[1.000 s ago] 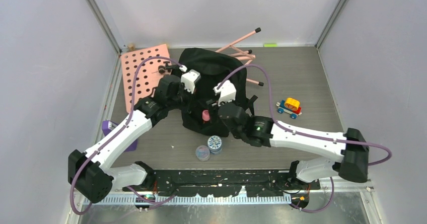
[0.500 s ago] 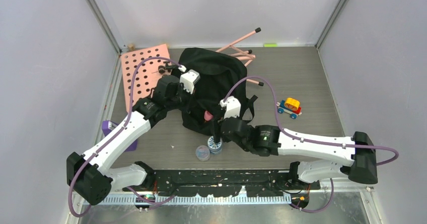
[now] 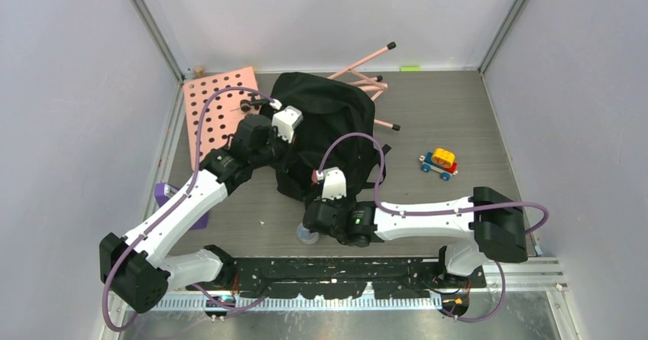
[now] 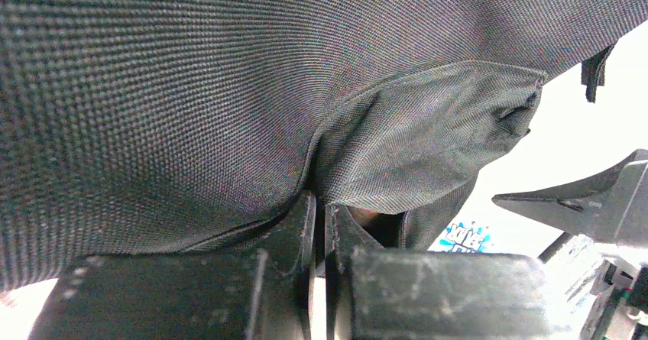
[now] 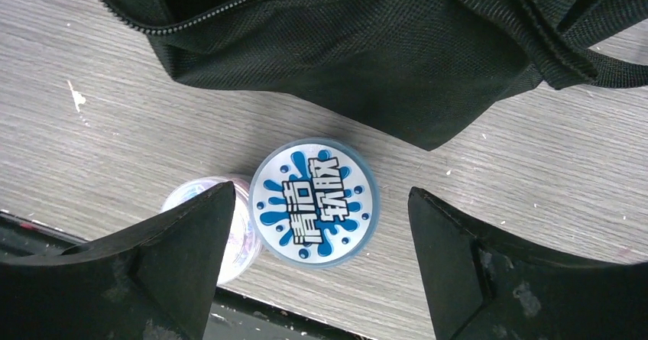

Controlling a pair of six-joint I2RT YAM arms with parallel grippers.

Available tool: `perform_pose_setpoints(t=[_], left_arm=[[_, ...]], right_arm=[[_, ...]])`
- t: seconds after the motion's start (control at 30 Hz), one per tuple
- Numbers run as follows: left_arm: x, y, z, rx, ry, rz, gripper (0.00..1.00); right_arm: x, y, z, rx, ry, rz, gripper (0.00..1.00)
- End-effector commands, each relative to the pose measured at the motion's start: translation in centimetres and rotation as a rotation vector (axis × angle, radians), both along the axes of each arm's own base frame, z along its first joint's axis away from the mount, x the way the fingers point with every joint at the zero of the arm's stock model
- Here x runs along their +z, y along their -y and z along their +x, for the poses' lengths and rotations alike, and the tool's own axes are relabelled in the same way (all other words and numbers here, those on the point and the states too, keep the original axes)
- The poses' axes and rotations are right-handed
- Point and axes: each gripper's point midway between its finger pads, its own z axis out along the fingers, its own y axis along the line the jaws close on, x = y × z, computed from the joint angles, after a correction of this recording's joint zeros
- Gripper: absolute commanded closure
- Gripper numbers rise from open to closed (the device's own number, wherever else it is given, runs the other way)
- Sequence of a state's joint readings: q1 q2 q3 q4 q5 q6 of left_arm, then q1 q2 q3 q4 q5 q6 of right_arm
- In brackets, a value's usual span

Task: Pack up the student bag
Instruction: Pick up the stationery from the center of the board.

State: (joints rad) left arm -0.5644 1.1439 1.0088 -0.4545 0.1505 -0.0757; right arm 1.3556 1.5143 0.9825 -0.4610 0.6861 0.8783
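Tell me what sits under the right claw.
A round blue-labelled tub, framed by the open right claw. A paler tub beside it is partly hidden by one finger.

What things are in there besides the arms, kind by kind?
Backpack: 1
Round tubs: 2
Toy car: 1
Pegboard: 1
Rod frame: 1
Purple box: 1
Pink thing in the backpack: 1
Small bits at back edge: 2
Total: 10

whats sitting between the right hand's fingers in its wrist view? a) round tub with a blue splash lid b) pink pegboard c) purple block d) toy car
a: the right wrist view shows the round tub with its blue splash lid lying between the spread fingers of the right hand, apart from both, next to the student bag.
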Motion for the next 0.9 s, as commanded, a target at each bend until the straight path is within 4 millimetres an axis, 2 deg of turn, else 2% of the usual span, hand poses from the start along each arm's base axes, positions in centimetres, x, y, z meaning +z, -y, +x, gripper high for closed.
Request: perform_pose_setpoints(t=[0.0,0.17,0.4,0.57,0.77,0.87], left_arm=[[4.5,0.0,0.9,0.026,0.128,-0.091,1.0],[4.3,0.1,0.9,0.024,0.122,-0.088,1.0],[4.3,0.1,0.9,0.024,0.121,-0.087,1.0],[4.4,-0.2,1.0,0.033,0.13,-0.08,1.0],[4.2,-0.1,1.0,0.033,0.126,-0.076,1.0],[4.2,-0.2,1.0,0.034,0.127,-0.075,1.0]], right_arm=[[1.8,-1.0,1.0,-0.074,0.042,0.061,0.09],[0.8,-1.2,1.5,-0.078,0.048,0.025,0.07],[-0.6,-0.9,1.7,-0.095,0.018,-0.025,0.08],[-1.7,1.0,1.7,-0.142,-0.004,-0.068,0.12],[-1.8,0.7,1.6,-0.12,-0.017,-0.026,0.26],[-2.1,0.5,1.6,-0.107,-0.028,-0.037,0.42]])
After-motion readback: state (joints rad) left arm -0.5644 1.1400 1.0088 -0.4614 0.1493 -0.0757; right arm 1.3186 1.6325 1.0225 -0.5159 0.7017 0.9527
